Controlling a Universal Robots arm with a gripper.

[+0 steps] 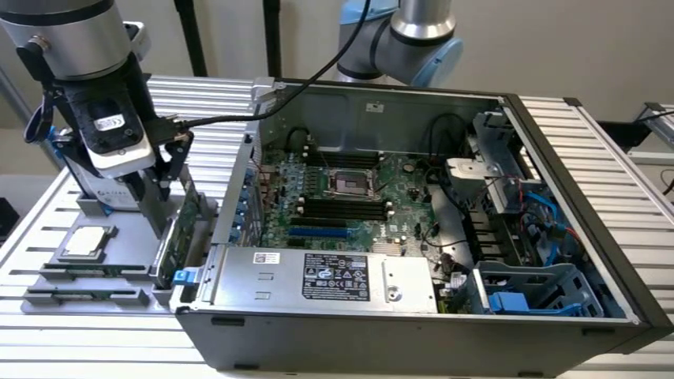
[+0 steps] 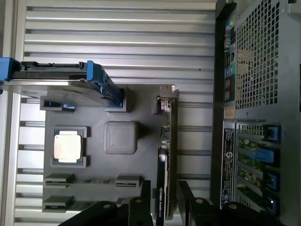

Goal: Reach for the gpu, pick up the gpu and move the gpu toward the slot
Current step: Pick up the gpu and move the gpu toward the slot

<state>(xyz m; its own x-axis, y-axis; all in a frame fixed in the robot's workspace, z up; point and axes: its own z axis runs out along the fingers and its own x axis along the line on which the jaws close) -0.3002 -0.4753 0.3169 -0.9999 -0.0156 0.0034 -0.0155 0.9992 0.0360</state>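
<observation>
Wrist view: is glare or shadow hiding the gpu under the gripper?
Wrist view: no glare on the gpu; its dark edge blends into the dark grey holder near the gripper, while the processor chip and the table slats show bright. Exterior view: even light, no glare, and the gpu's green face reads clearly.

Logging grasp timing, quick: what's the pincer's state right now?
Pincer: down at the gpu, which stands on edge in the grey holder; open or closed cannot be told.
</observation>
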